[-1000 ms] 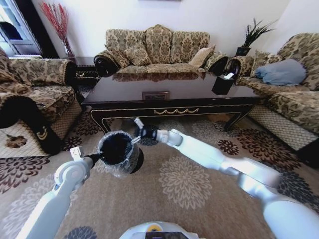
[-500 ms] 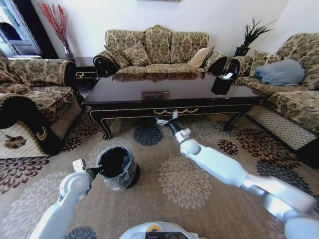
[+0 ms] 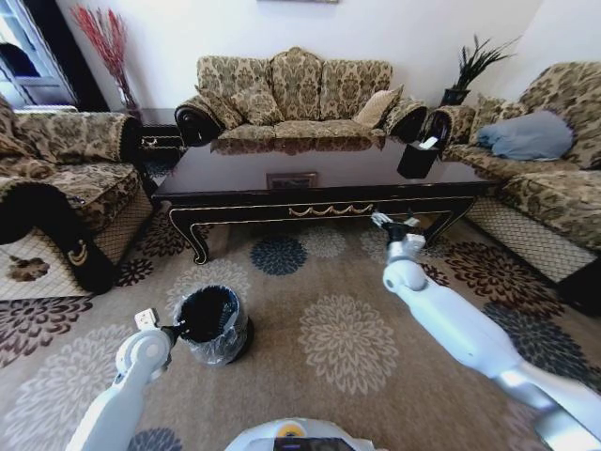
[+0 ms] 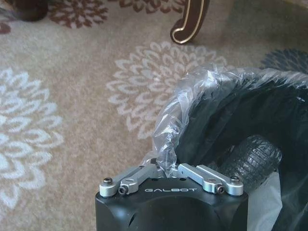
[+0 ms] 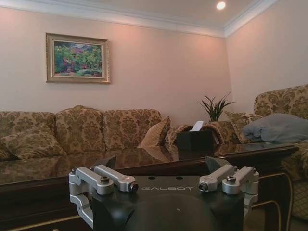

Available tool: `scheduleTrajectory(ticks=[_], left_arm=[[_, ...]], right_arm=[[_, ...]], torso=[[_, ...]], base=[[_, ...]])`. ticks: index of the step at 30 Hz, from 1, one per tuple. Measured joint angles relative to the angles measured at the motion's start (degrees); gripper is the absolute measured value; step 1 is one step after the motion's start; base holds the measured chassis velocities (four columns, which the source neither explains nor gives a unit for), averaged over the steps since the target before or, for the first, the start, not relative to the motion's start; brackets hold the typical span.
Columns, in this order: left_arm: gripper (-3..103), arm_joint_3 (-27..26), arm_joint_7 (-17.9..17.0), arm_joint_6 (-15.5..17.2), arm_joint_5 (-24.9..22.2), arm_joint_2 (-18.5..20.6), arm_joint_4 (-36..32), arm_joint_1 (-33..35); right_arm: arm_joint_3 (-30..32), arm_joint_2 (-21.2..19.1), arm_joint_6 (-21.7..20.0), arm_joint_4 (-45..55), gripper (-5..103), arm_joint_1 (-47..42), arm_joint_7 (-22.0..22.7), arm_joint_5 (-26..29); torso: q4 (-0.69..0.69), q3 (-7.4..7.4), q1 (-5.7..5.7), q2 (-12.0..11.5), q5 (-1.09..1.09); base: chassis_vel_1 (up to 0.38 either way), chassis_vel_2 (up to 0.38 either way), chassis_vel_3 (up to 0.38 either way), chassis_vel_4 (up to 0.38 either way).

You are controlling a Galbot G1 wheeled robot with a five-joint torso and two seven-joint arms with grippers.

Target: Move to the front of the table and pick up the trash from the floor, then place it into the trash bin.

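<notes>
The bin (image 3: 212,324) stands on the carpet (image 3: 347,348), in front of the surface (image 3: 310,174) near its left leg. The left end effector (image 4: 169,166) is clenched on the bin's plastic liner (image 4: 192,96) at the rim. The right end effector (image 3: 392,225) hangs released, empty, just before the surface's front rail.

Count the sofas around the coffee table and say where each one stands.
3. One sofa stands behind the table, against the far wall; one at its left end; one at its right end. More seating may lie outside the view.
</notes>
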Motion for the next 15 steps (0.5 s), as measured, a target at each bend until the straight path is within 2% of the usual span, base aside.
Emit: scheduleTrajectory(ticks=[3, 7, 8, 9, 11, 12, 15], left_arm=[[2, 0.4, -0.6, 0.0, -0.4, -0.3, 0.1, 0.1], [0, 1.2, -3.2, 0.0, -1.6, -0.3, 0.2, 0.3], [5, 1.3, -3.8, 0.0, -2.2, -0.2, 0.2, 0.4], [5, 1.3, -3.8, 0.0, -2.2, -0.2, 0.2, 0.4], [16, 1.4, -4.1, 0.0, -2.4, 0.1, 0.0, 0.3], [16, 1.5, -3.4, -0.2, -2.2, 0.3, -0.3, 0.3], [26, 1.4, -1.1, -1.6, 0.1, 0.6, -1.3, 0.5]], right_arm=[[1.4, -0.7, -0.2, 1.3, 100, -1.7, 0.2, -0.1], [3.4, -1.9, -0.5, 3.5, 100, -4.1, 0.7, -0.3], [3.9, -2.1, -0.6, 3.9, 100, -4.7, 0.8, -0.3], [3.9, -2.1, -0.6, 3.9, 100, -4.7, 0.8, -0.3], [5.7, -2.7, -0.6, 4.8, 100, -6.8, 0.9, -0.4], [6.8, -3.0, -0.6, 5.3, 100, -8.1, 0.9, -0.5], [9.0, -3.3, -0.6, 6.2, 100, -10.6, 0.8, -0.7]], torso=[[-0.01, 0.00, 0.00, 0.0, 0.01], [0.02, 0.00, 0.00, 0.0, -0.01], [0.01, 0.00, 0.00, 0.0, -0.01], [0.01, 0.00, 0.00, 0.0, -0.01], [0.03, 0.00, 0.00, 0.0, 0.02], [0.02, 0.00, 0.00, 0.0, 0.03], [0.01, 0.00, 0.00, 0.0, -0.02]], base=[[0.000, 0.000, 0.000, 0.000], [0.000, 0.000, 0.000, 0.000], [0.000, 0.000, 0.000, 0.000], [0.000, 0.000, 0.000, 0.000], [0.000, 0.000, 0.000, 0.000], [0.000, 0.000, 0.000, 0.000], [0.000, 0.000, 0.000, 0.000]])
